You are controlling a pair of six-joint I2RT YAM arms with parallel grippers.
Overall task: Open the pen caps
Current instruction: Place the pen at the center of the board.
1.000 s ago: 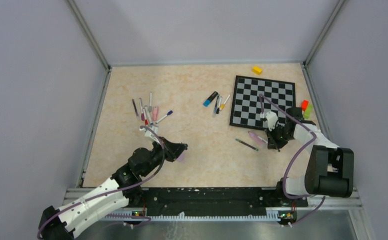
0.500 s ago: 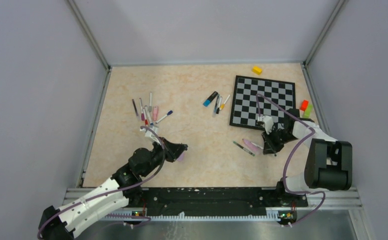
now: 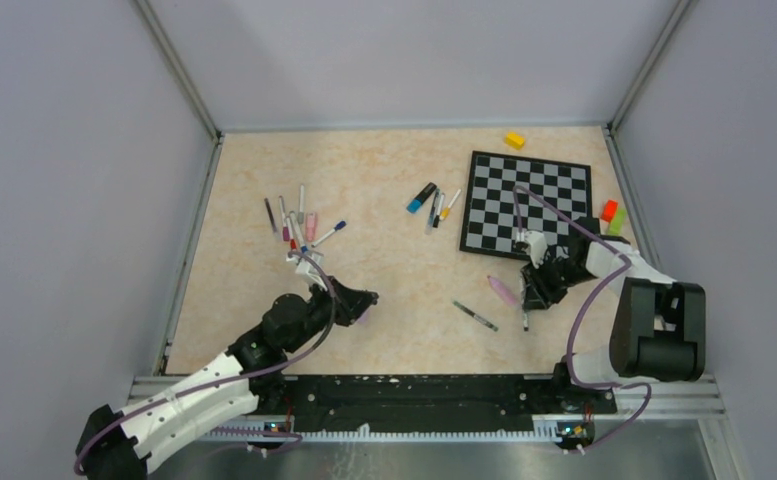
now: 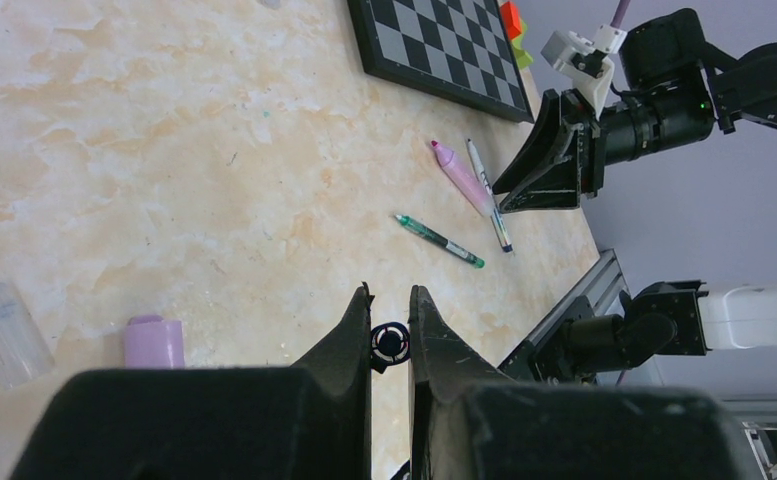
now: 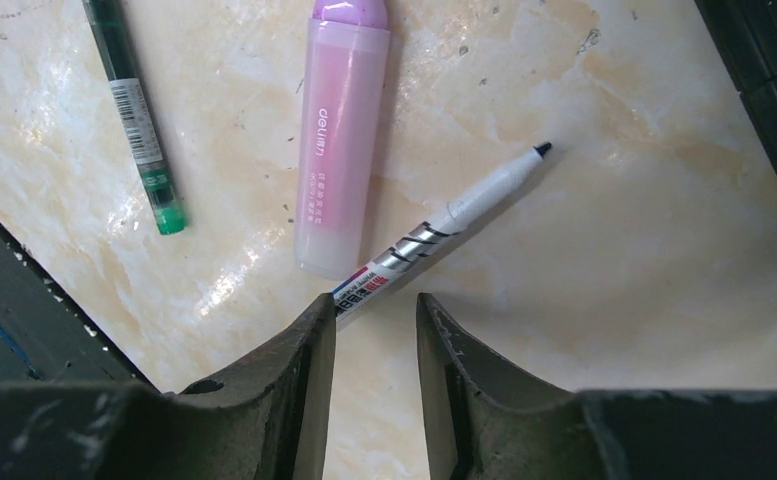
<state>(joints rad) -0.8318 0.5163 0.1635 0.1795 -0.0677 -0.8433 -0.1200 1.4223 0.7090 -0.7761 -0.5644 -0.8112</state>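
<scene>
at the left gripper [image 4: 391,295]: near-closed, pinches a small black cap [image 4: 391,343] end-on between the tips; lilac cap [image 4: 154,343] on the table [image 4: 164,150] just beside. at the right gripper [image 5: 374,300]: parted, grasps nothing, hovers over the white pen [image 5: 464,205], long axis slanting away from the jaws, bare tip at the far end. probably calls for setting down the black cap next.

The left arm [image 3: 189,392] wears a white shell near its base and turns to black joints farther out. The right arm [image 3: 654,335] has a bulky black box-shaped joint, a white link, and a black wrist carrying a small white block [image 4: 586,60] and a tiny green light [image 4: 704,105]. A thin lilac cable [image 3: 589,315] loops along each arm. The left gripper [image 4: 392,292] and the right gripper [image 5: 375,298] each have two matte black fingers that taper to a wedge.
</scene>
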